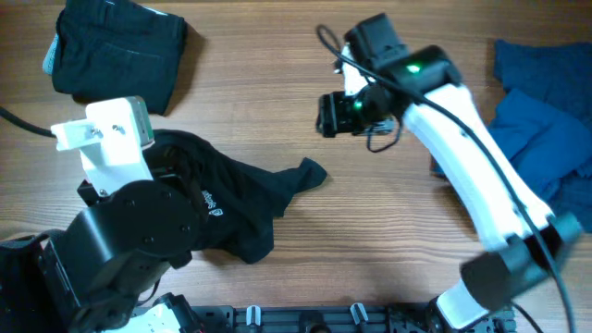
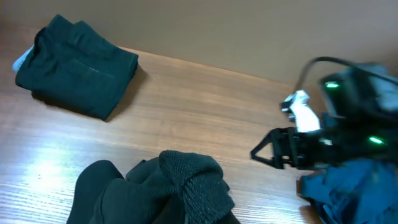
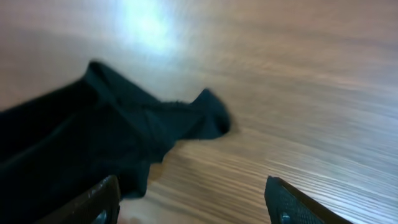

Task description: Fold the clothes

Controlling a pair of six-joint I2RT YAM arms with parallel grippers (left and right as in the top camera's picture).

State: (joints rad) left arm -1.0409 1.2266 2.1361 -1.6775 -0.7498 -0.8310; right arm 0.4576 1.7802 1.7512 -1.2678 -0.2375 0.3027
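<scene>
Bunched black knit short-sleeved shirt (image 2: 186, 180), left-centre of wooden table (image 1: 370, 231). Left gripper closed, apparently pinching it; fingers hidden. Right gripper (image 3: 193, 202) wide apart, empty, near sleeve tip (image 3: 208, 118). Step: spreading flat, likely. Next: grasp sleeve tip, draw outward.

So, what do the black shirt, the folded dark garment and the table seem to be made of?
Black shirt: soft matte cloth, probably a cotton knit; it lies crumpled, and the left wrist view shows a ribbed weave. Folded dark garment: thicker cloth, perhaps denim, with visible seams. Table: wood or wood-look laminate, slightly glossy, with grain lines.
</scene>
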